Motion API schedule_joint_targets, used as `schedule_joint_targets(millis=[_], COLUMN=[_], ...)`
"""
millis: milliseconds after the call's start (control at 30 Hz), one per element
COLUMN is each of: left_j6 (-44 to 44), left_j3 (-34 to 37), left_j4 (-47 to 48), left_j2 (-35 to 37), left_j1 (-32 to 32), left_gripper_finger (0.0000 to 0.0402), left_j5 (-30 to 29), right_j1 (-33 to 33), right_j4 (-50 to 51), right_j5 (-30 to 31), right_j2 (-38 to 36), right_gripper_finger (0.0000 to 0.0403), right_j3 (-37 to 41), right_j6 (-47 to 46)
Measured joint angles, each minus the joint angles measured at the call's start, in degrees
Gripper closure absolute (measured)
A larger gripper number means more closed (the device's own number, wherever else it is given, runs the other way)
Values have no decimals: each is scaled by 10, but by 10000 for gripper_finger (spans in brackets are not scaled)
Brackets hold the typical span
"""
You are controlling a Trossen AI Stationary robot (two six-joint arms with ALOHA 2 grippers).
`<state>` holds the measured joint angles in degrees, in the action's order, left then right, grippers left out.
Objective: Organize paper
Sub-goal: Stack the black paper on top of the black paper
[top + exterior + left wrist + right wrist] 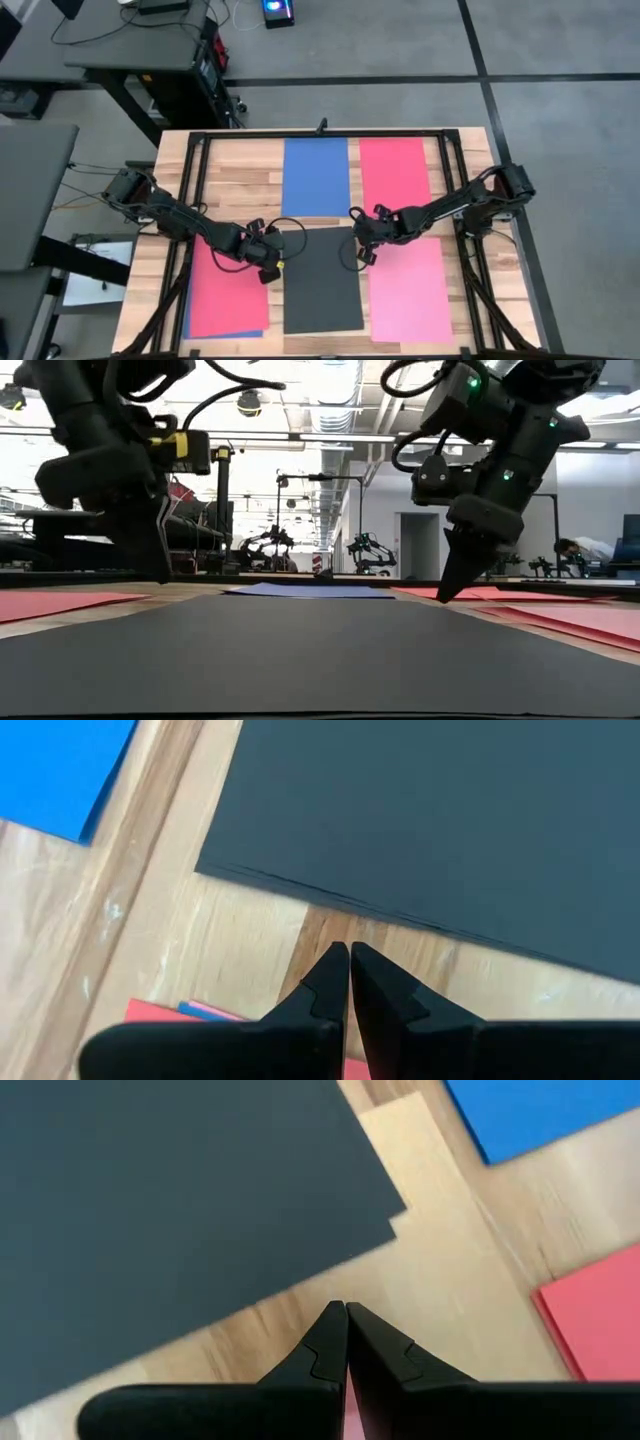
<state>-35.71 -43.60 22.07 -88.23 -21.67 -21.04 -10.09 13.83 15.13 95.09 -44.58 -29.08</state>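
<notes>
A stack of black sheets (322, 285) lies flat at the table's near middle. A blue sheet (315, 175) lies beyond it, and a red sheet (393, 172) at the far right. A pink sheet (410, 292) lies near right. A red sheet (225, 290) lies near left on a blue one (225, 333). My left gripper (276, 262) is shut, its tips (348, 950) over bare wood just left of the black stack (450, 810). My right gripper (362, 254) is shut, its tips (345, 1308) over bare wood just right of the black stack (170, 1200), near its far right corner.
A black metal frame (195, 150) runs along the table's far, left and right sides. Strips of bare wood (265, 190) separate the sheets. In the low view both grippers (155, 575) (445, 595) hang close to the table top on either side of the black stack (320, 650).
</notes>
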Motion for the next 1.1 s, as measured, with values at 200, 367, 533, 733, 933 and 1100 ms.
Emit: schedule_joint_targets(millis=[200, 367, 533, 733, 933, 1100], left_j6=[0, -2, -6, -4, 1, 8], left_j3=[8, 8, 5, 5, 6, 6], left_j4=[-29, -26, -29, -35, -36, -36], left_j2=[0, -17, -45, -43, -44, -44], left_j1=[12, 29, 46, 56, 63, 64], left_gripper_finger=[402, 402, 402, 402, 402, 402], left_j5=[1, 28, 48, 53, 54, 54], right_j1=[8, 9, 9, 12, 16, 16], right_j4=[-13, -19, -26, -41, -66, -69], right_j5=[-8, -18, -19, -24, -31, -31], right_j2=[3, 20, 33, 35, 36, 36], right_gripper_finger=[403, 403, 403, 403, 403, 403], right_j3=[0, -2, -4, -3, -3, -3], right_j6=[0, -7, -7, -7, -4, -4])
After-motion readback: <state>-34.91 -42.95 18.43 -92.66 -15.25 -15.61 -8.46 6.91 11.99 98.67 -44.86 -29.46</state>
